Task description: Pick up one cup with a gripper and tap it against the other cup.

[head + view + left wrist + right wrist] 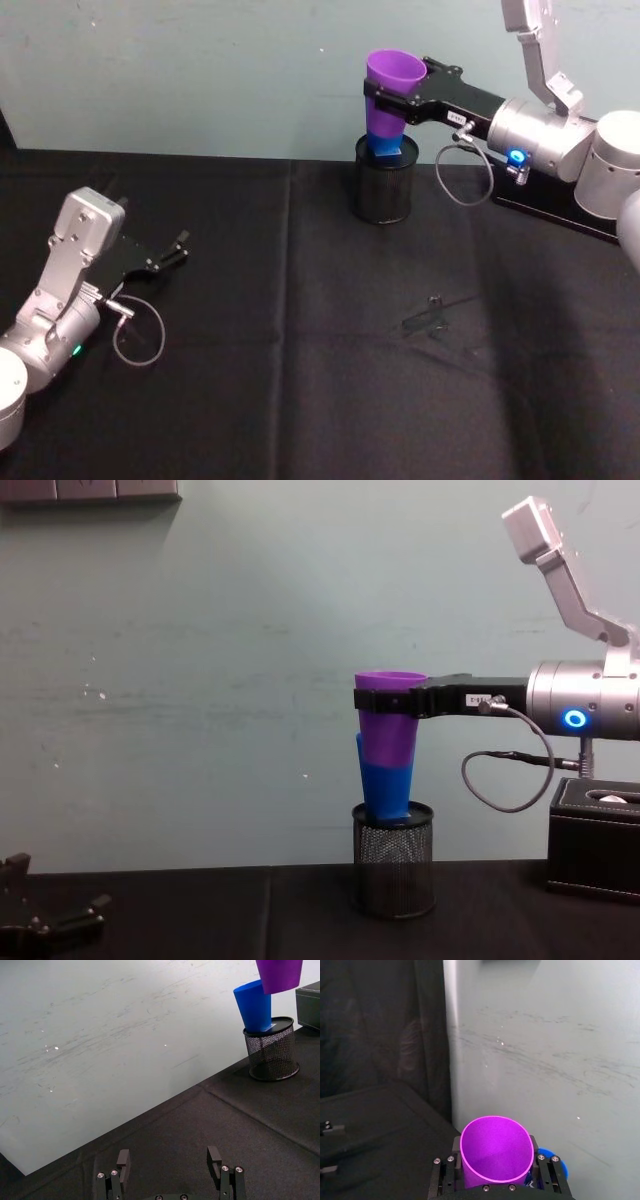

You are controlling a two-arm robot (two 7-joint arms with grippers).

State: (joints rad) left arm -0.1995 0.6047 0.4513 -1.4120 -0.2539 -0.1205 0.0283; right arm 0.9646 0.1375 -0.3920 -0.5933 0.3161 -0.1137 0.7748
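My right gripper (385,98) is shut on the purple cup (393,75) just below its rim and holds it upright in the air at the back of the table. The purple cup (388,720) hangs just in front of the blue cup (385,790). Its base is lower than the blue cup's rim; I cannot tell whether they touch. The blue cup (254,1005) stands on top of a black mesh holder (272,1052). In the right wrist view the purple cup (496,1150) sits between the fingers, with a bit of the blue cup (551,1155) behind. My left gripper (170,255) rests open at the table's left.
A black box (595,840) stands right of the mesh holder (393,875), under my right arm. A small clear object (435,315) lies on the black cloth right of centre. The pale wall runs close behind the holder.
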